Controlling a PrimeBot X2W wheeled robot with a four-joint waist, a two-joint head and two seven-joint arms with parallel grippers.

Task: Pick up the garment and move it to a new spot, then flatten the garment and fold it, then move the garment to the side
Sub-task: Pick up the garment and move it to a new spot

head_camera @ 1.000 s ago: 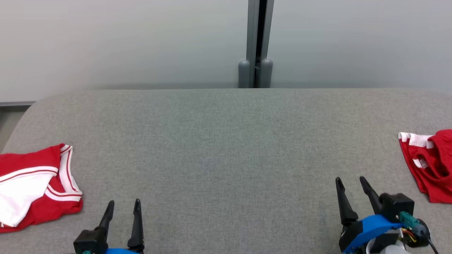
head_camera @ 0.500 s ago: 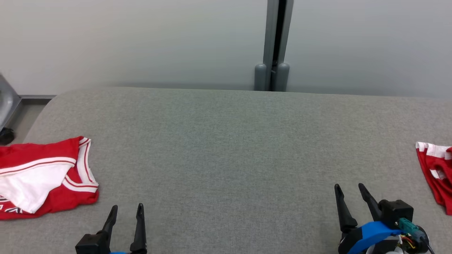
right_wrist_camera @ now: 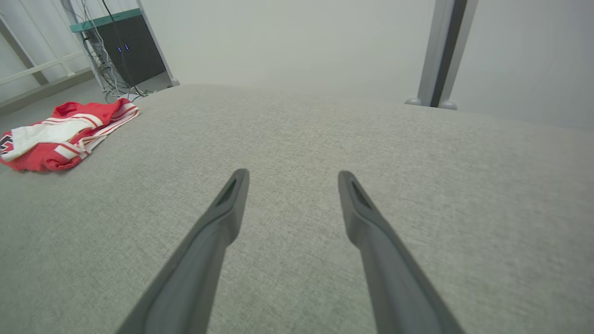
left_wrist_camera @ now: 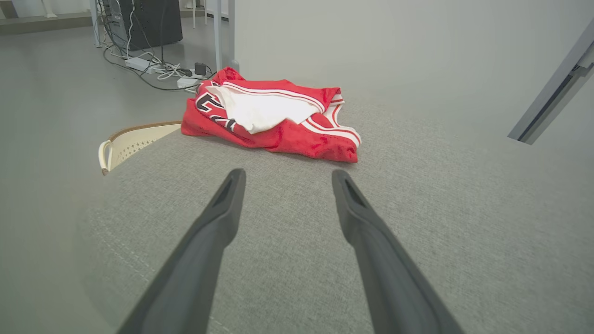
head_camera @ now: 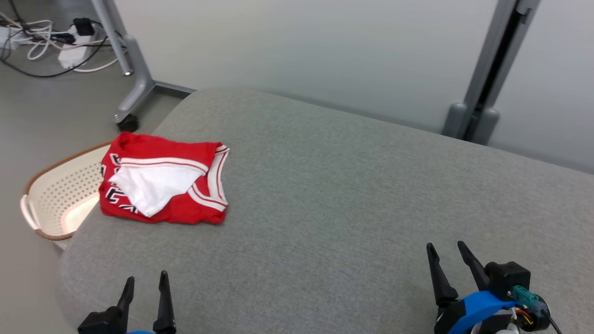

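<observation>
With our left gripper (head_camera: 146,276) and right gripper (head_camera: 444,244) both wide open and empty, we judge the pick-up is in hand: the garment (head_camera: 162,183) lies bunched well ahead of the left one, which must reach forward and pinch an edge.

Red garment (head_camera: 163,184) on grey fabric table (head_camera: 352,195)

A big grey table (head_camera: 352,195) is sitting in front of a pale wall (head_camera: 297,46). A grey post (head_camera: 492,69) is standing behind it. A cream basket (head_camera: 55,199) is resting on the grey floor (head_camera: 41,116) by the table's left corner. Cables (head_camera: 32,32) are lying near a metal leg (head_camera: 134,79). A black box (left_wrist_camera: 144,21) is standing farther back.
</observation>
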